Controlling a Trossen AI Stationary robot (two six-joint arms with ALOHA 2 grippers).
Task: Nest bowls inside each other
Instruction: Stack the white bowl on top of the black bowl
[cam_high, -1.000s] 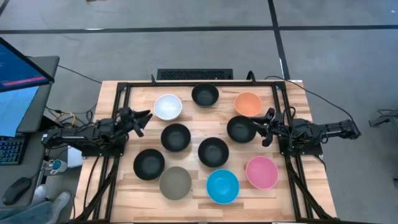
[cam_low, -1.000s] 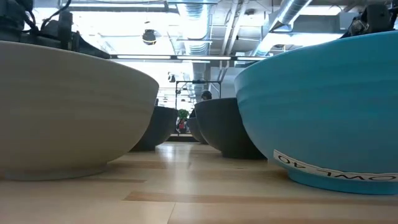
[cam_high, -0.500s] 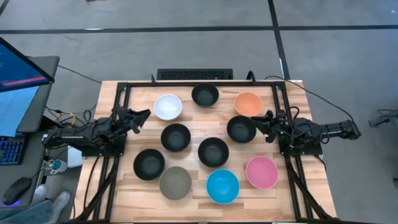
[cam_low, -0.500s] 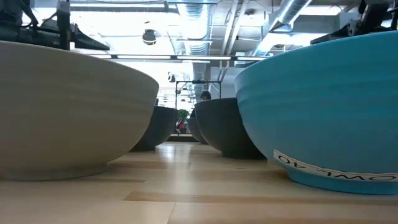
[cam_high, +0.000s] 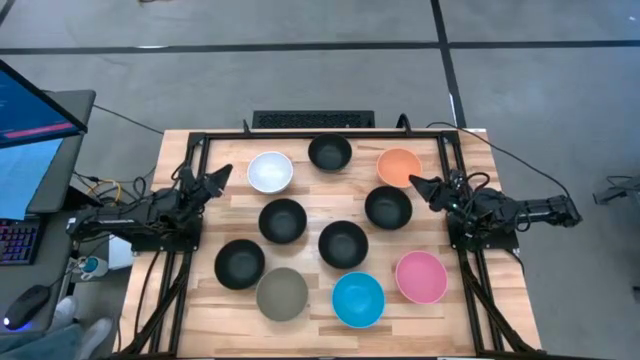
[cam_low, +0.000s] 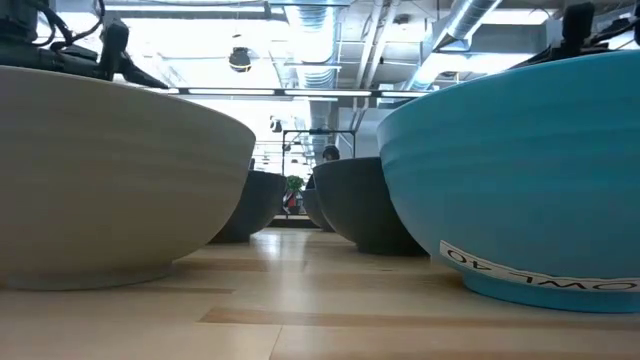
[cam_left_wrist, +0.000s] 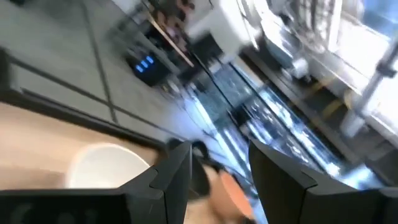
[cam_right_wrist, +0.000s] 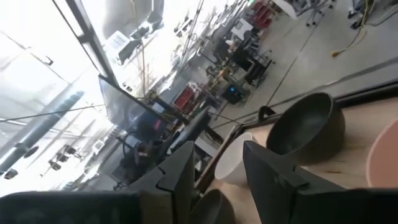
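While the bowls all sit apart and un-nested on the wooden counter (cam_high: 310, 305), white (cam_high: 270, 171), black (cam_high: 330, 152) and orange (cam_high: 399, 166) line the far edge, three black ones (cam_high: 343, 243) hold the middle, and black (cam_high: 239, 263), grey-olive (cam_high: 282, 294), blue (cam_high: 358, 298) and pink (cam_high: 421, 276) line the near edge. The left tool (cam_high: 217, 175) hangs beside the white bowl and the right tool (cam_high: 418, 187) between orange and black, both with fingers parted and holding nothing.

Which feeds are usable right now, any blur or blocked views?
High view: sharp, evenly lit, all bowls separate. Low view: grey-olive bowl and blue bowl fill the frame, bright ceiling glare behind. Left wrist view: heavily motion-blurred. Right wrist view: clearer, washed out by window light.
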